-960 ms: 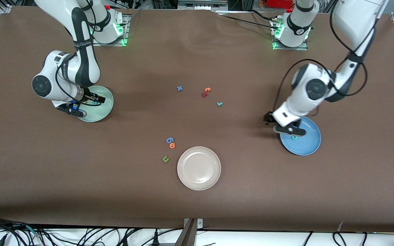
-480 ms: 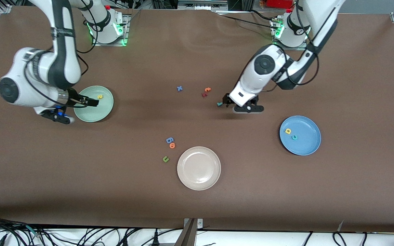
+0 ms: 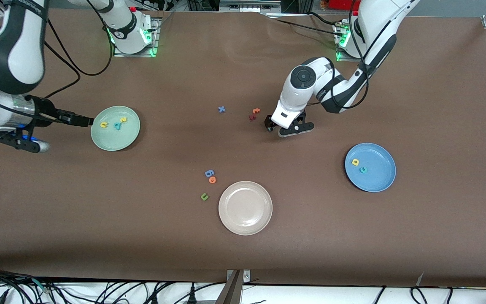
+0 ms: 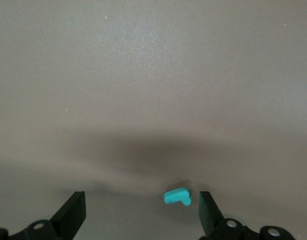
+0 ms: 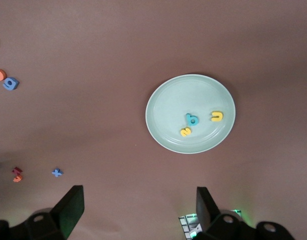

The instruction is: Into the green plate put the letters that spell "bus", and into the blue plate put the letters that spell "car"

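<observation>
On the right in the front view, yellow a and teal c lying in the blue plate. Farther back, yellow u, teal b and yellow s in the green plate, with the right gripper raised at its rim, fingers spread and empty. Left gripper low over the table, jaws wide around the teal r, not clamped.

Brown table. Mint-green plate: teal b, yellow u, yellow s. Blue plate: yellow a, teal c. Beige plate. Teal r.
</observation>
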### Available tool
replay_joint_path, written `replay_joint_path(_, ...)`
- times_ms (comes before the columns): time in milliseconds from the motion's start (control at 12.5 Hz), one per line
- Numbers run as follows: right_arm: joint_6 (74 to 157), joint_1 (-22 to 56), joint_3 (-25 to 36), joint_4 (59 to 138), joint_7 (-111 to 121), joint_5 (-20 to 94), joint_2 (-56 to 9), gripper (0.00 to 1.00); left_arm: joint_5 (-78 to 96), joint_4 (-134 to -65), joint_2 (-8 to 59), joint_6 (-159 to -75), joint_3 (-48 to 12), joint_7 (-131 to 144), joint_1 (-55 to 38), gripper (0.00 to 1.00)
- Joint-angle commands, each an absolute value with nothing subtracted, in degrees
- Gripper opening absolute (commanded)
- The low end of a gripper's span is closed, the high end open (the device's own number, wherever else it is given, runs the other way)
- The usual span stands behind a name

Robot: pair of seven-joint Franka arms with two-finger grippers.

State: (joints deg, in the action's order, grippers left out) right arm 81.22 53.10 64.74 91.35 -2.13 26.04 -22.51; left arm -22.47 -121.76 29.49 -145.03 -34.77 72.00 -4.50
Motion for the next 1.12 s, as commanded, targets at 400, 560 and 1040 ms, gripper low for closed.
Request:
replay_joint_path(400,76.38,37.67,51.39,80.79,-2.98,24.97,-24.61,0.99,-24.96,-114.79,36.56,-144.23,-30.42,80.42,-12.65,0.99)
replay_joint_path(560,76.81,30.53,39.61,79.72,-5.0,16.57,-21.9,0.99,-24.96,-114.79,36.74,-144.14,-29.8,80.42,-13.36,0.91)
replay_joint_path(1040,82.95,12.66,14.15,81.63,-5.46,0.35,-12.41,0.99,-26.19,-114.79,36.74,-143.26,-29.79,80.16,-13.27,0.64)
